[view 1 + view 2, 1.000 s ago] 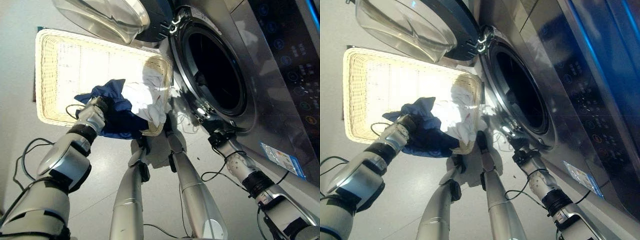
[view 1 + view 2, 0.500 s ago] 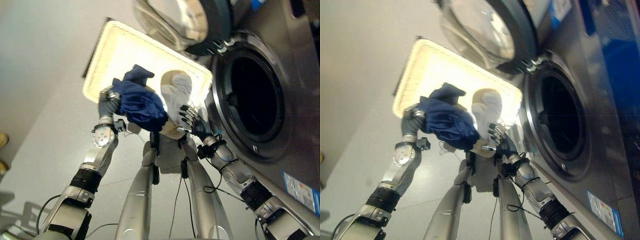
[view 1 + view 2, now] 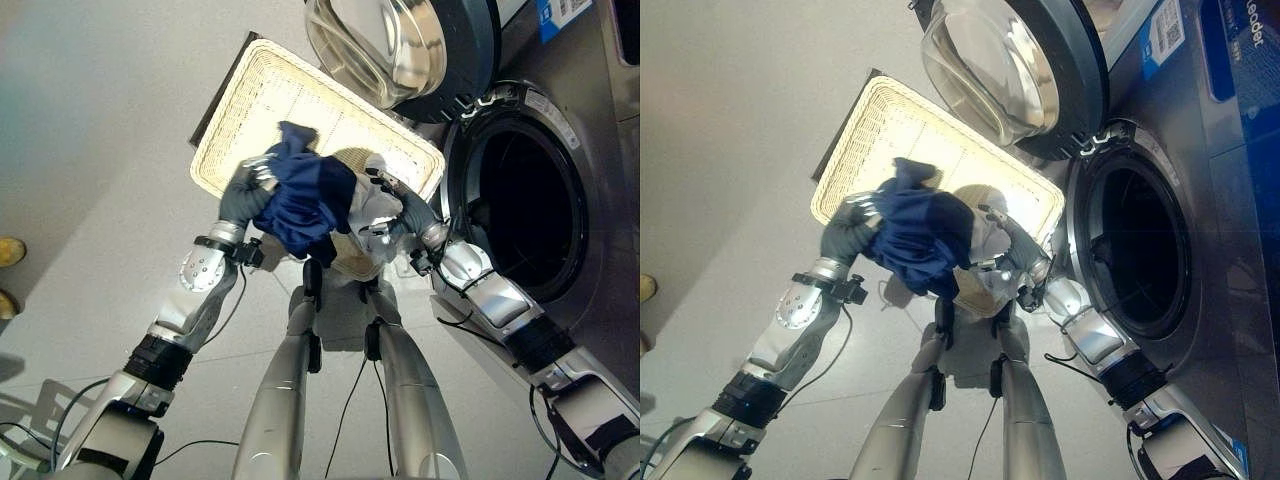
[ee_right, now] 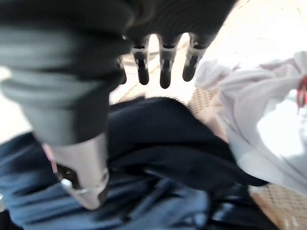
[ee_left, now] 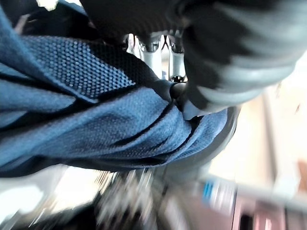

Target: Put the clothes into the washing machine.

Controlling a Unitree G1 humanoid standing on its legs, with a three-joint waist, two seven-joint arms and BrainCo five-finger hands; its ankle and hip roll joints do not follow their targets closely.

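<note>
My left hand [image 3: 248,192] is shut on a dark blue garment [image 3: 303,203] and holds it bunched up above the near end of the wicker basket [image 3: 262,95]. In the left wrist view the blue cloth [image 5: 96,124] is wrapped under the curled fingers [image 5: 158,45]. My right hand [image 3: 398,207] is open beside the garment, on the washing machine's side. Its straight fingers [image 4: 163,67] reach over the blue garment [image 4: 158,143]. A white cloth [image 3: 366,218] lies in the basket's near corner, also seen as white cloth [image 4: 259,110]. The drum opening [image 3: 530,200] is dark.
The washer's round glass door [image 3: 390,45] swings open over the basket's far right side. The machine's steel front [image 3: 600,260] fills the right. Pale floor [image 3: 100,150] lies left of the basket.
The camera has shifted. My left hand has lifted the blue garment higher. My right hand has moved from beside the drum opening to the garment's side.
</note>
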